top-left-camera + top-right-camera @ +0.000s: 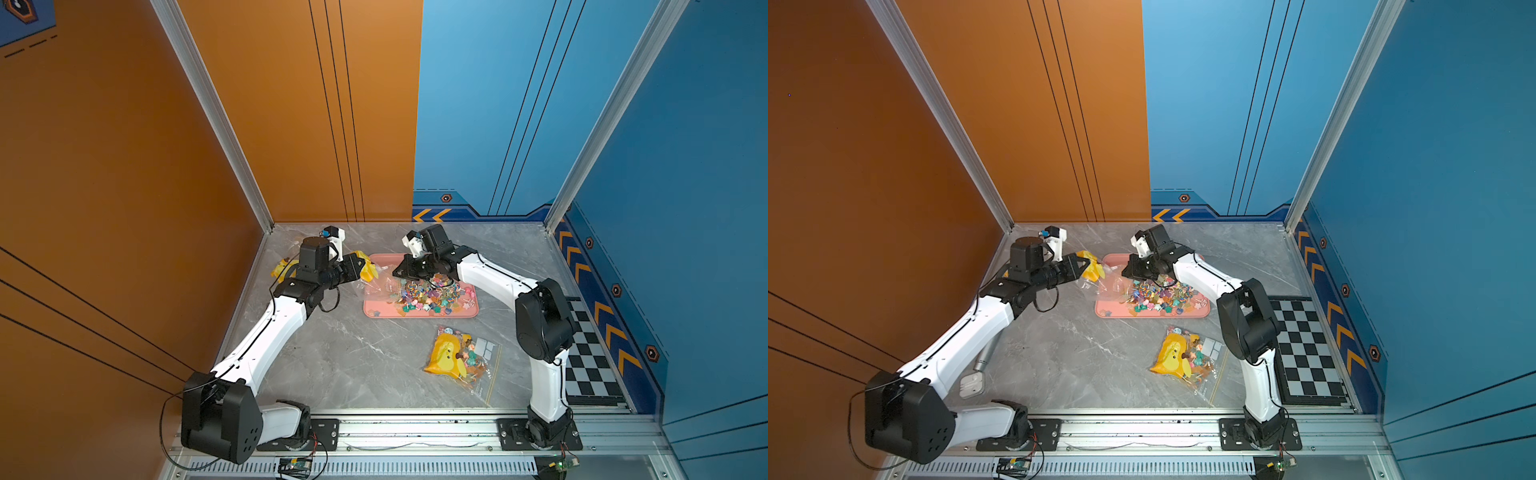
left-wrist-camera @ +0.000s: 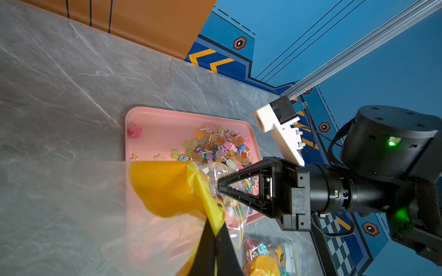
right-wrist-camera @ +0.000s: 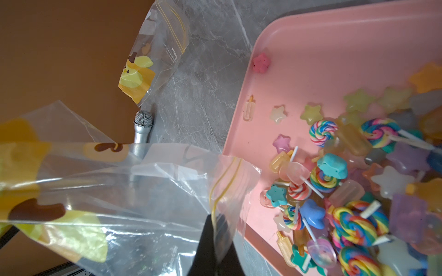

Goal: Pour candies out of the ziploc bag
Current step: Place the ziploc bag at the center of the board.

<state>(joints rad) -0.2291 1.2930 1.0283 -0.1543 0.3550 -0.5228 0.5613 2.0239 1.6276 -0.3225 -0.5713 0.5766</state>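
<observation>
Between both jaws, each clamped shut on it: ziploc bag (image 3: 134, 198). Beside right jaws, candies (image 3: 332, 167) near tray (image 3: 334, 43) rim; could sweep some off.

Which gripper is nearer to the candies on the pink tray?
Right. The right gripper hangs over the pink tray, at the edge of the candies, shut on the ziploc bag's mouth. The left gripper is off the tray's side, shut on the bag's yellow end.
</observation>
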